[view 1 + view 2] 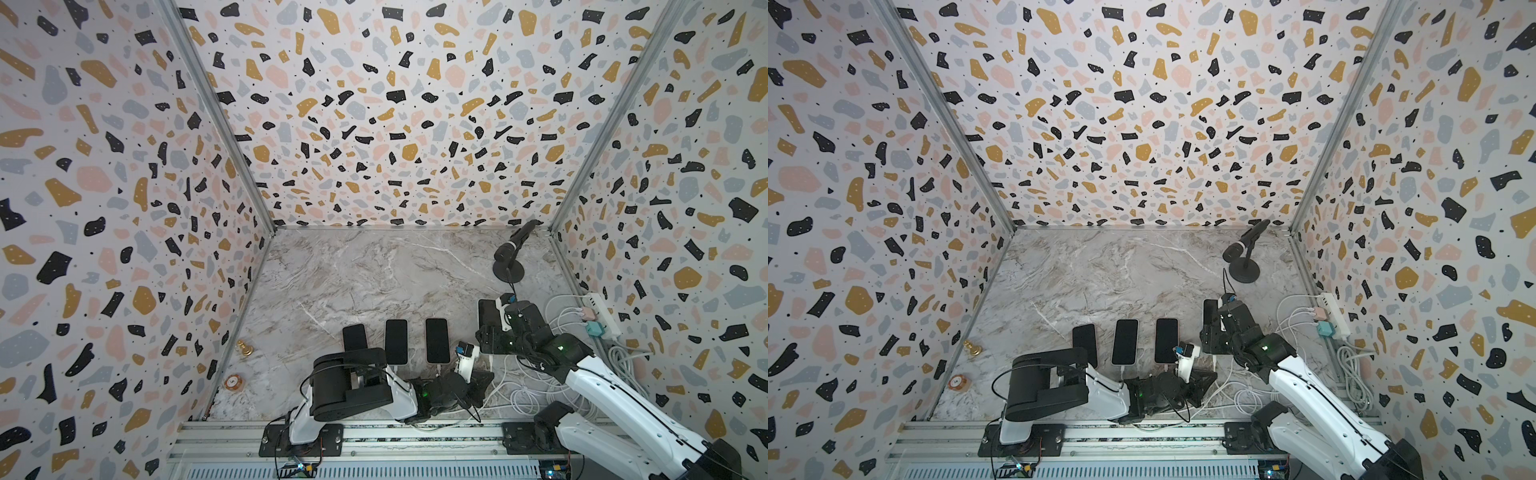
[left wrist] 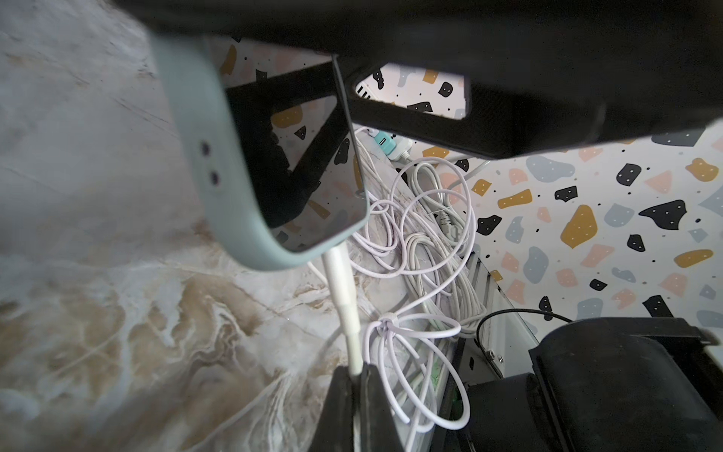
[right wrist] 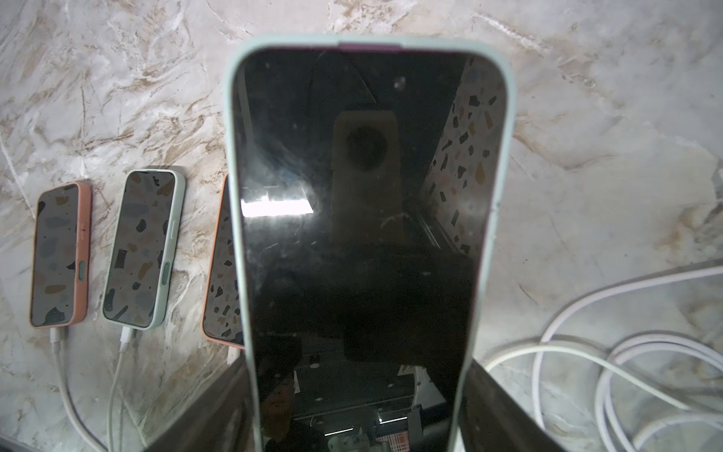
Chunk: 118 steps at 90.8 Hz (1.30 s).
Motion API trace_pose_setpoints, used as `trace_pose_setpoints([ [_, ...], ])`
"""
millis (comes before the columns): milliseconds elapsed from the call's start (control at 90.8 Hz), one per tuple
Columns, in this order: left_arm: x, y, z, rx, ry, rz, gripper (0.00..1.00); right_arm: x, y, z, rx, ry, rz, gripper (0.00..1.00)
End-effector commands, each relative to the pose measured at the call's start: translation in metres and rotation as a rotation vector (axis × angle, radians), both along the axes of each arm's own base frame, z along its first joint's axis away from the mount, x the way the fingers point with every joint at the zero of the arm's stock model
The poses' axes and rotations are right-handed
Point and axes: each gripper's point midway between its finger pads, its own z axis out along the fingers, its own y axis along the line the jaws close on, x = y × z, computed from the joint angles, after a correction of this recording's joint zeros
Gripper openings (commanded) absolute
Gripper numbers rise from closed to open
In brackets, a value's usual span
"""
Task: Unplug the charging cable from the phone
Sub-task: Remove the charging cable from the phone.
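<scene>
My right gripper (image 3: 358,391) is shut on the phone (image 3: 364,203), a dark-screened handset in a pale green case, with one finger on each long side. In both top views this phone (image 1: 485,311) (image 1: 1209,309) is at the right end of the row, tilted up off the marble. The white charging cable (image 2: 340,281) enters the phone's (image 2: 297,164) bottom edge. My left gripper (image 2: 357,375) is shut on that cable a short way below the plug. In both top views the left gripper (image 1: 484,380) (image 1: 1208,376) lies low, just in front of the held phone.
Three more phones (image 1: 355,337) (image 1: 395,340) (image 1: 437,340) lie plugged in to the left. White cable loops (image 1: 528,390) pile up at the front right, leading to a power strip (image 1: 598,311). A microphone stand (image 1: 509,253) is behind the right arm. A gold pawn (image 1: 243,348) and a round token (image 1: 233,382) sit by the left wall.
</scene>
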Motion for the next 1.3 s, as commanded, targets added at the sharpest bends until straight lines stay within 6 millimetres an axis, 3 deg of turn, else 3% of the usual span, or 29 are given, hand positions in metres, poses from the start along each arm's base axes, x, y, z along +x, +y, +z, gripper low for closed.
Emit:
trace_pose_setpoints([
  [0, 0.001, -0.007, -0.002, -0.003, -0.003, -0.011, 0.00, 0.013, -0.003, 0.021, -0.001, -0.081, -0.023, 0.37],
  [528, -0.007, -0.008, -0.021, 0.032, 0.007, -0.022, 0.00, 0.052, -0.015, 0.056, 0.020, -0.184, -0.124, 0.37],
  [672, -0.008, -0.008, -0.022, 0.039, -0.002, -0.023, 0.00, 0.057, -0.011, 0.060, 0.041, -0.190, -0.126, 0.36],
  [771, -0.005, -0.004, -0.013, 0.053, -0.038, -0.013, 0.00, 0.051, -0.022, 0.057, -0.002, -0.171, -0.152, 0.35],
  [870, -0.001, 0.006, 0.012, 0.071, -0.121, -0.001, 0.45, 0.037, -0.035, 0.044, -0.062, -0.118, -0.174, 0.35],
  [925, 0.002, 0.018, 0.025, 0.086, -0.165, 0.012, 0.59, 0.029, -0.041, 0.036, -0.085, -0.090, -0.180, 0.35],
  [1024, 0.004, 0.046, 0.053, 0.131, -0.235, 0.035, 0.73, 0.016, -0.048, 0.023, -0.116, -0.040, -0.183, 0.34],
  [1145, 0.006, 0.091, 0.071, 0.242, -0.278, 0.064, 0.76, 0.007, -0.052, 0.008, -0.137, 0.008, -0.186, 0.35],
  [1288, 0.015, 0.177, 0.086, 0.344, -0.288, 0.199, 0.79, 0.009, -0.048, -0.016, -0.167, 0.085, -0.170, 0.34],
])
